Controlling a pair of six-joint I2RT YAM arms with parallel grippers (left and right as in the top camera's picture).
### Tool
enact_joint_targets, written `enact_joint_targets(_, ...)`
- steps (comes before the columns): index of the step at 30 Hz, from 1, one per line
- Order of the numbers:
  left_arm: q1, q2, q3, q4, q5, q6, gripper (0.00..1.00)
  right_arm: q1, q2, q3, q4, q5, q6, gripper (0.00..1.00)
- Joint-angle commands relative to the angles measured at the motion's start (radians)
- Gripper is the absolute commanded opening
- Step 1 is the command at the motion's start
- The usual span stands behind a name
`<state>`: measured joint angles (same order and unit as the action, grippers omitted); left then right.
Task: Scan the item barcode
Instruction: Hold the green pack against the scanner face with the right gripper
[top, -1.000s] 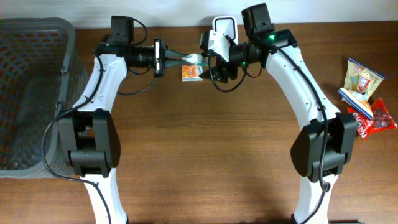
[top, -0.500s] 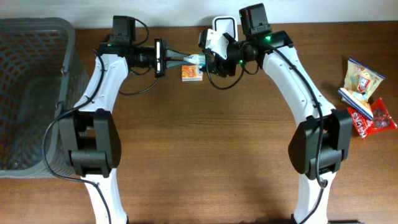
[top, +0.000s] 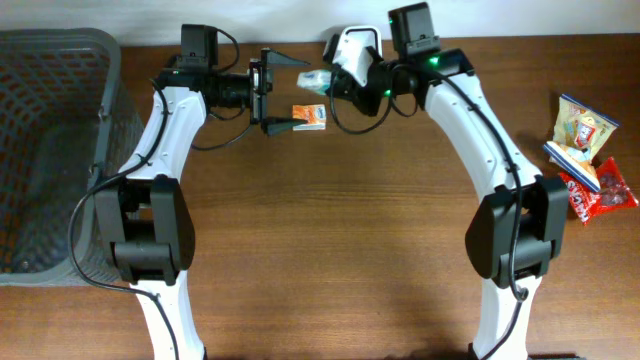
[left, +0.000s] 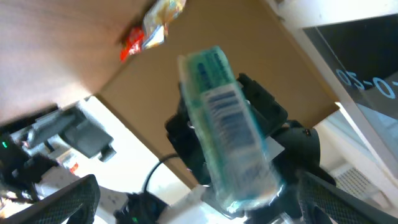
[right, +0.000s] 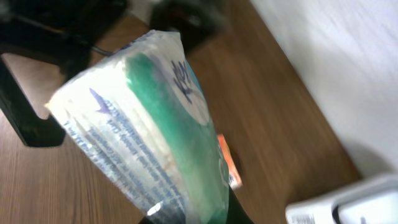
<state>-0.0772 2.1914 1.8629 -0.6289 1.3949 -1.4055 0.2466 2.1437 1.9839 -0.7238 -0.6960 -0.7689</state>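
The item is a green and white plastic pack held above the table's far edge. My right gripper is shut on its right end. In the left wrist view the pack shows a printed barcode, with the right arm's black jaws behind it. My left gripper stands wide open just left of the pack, its fingers apart and touching nothing. In the right wrist view the pack fills the middle, rising from my right gripper. A white scanner stands behind the right gripper.
An orange packet lies on the table below the pack. A grey mesh basket fills the left side. Snack bags and a red pouch lie at the right edge.
My left gripper has opened and let go of the pack. My right gripper has shut on it and drawn it slightly toward the far edge.
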Motion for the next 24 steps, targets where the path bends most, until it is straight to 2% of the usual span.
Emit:
enact_joint_targets(1, -0.001, 0.004, 0.016, 0.001, -0.143, 0.136, 0.99, -0.068, -0.051, 0.047, 0.019, 0.095, 0.224, 0.04)
enact_joint_targets(3, -0.002, 0.004, 0.016, 0.0, -0.286, 0.247, 0.99, -0.109, -0.05, 0.047, 0.06, 0.176, 0.426, 0.04)
enact_joint_targets(9, -0.042, 0.004, 0.016, -0.064, -0.57, 0.522, 0.99, -0.132, -0.027, 0.047, 0.124, 0.373, 0.716, 0.04)
enact_joint_targets(12, -0.102, 0.004, 0.016, -0.166, -0.82, 0.64, 0.99, -0.116, 0.027, 0.047, 0.171, 0.442, 0.913, 0.04)
enact_joint_targets(14, -0.132, 0.004, 0.016, -0.207, -0.953, 0.675, 0.99, -0.103, 0.047, 0.047, 0.189, 0.481, 1.011, 0.04)
enact_joint_targets(16, -0.177, 0.004, 0.016, -0.259, -1.147, 0.708, 0.99, -0.08, 0.078, 0.047, 0.213, 0.504, 1.121, 0.04)
enact_joint_targets(21, -0.222, 0.004, 0.016, -0.328, -1.381, 0.708, 0.99, -0.018, 0.166, 0.047, 0.242, 0.578, 1.178, 0.04)
enact_joint_targets(24, -0.222, 0.004, 0.016, -0.357, -1.42, 0.708, 0.99, -0.012, 0.19, 0.047, 0.245, 0.577, 1.198, 0.04)
